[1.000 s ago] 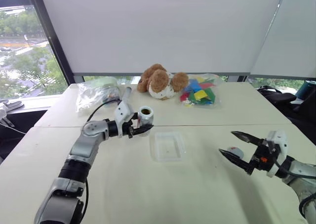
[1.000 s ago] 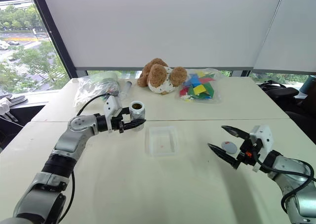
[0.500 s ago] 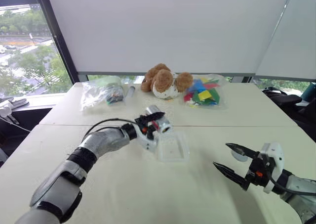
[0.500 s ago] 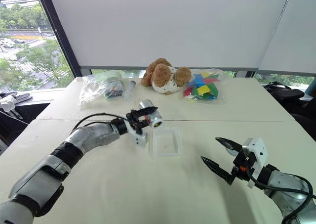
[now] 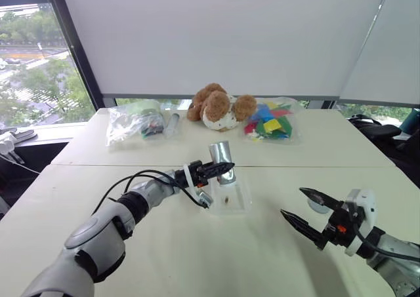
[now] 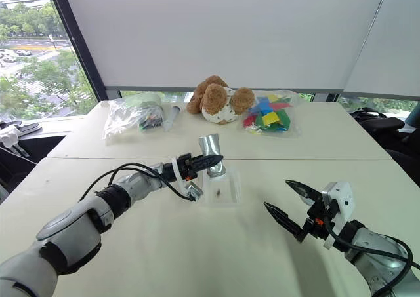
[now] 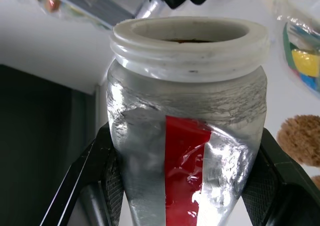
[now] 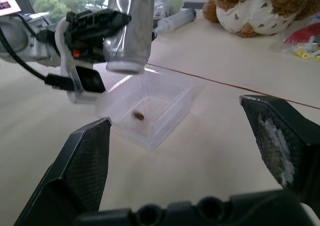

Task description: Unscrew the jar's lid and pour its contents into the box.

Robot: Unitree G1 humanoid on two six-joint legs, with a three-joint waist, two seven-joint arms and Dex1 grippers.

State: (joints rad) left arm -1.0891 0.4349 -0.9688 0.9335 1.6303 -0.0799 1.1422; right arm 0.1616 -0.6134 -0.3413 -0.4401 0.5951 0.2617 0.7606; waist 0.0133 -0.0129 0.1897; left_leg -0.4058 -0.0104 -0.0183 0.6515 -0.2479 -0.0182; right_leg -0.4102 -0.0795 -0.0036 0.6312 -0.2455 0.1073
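Jar [image 6: 211, 154], pinched by left pincer [image 6: 213, 159], has tipped mouth-down over box [image 6: 231, 191]; contents [image 8: 138, 116] apparently landed inside; right pincer [image 6: 287, 205] spread, empty.

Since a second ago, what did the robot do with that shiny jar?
The left tool carried the silvery jar with the red stripe from beside the clear plastic box to above it and tipped it mouth-down; a small brown piece now lies inside. The open right tool shifted a little, and the grey lid behind it stayed put.
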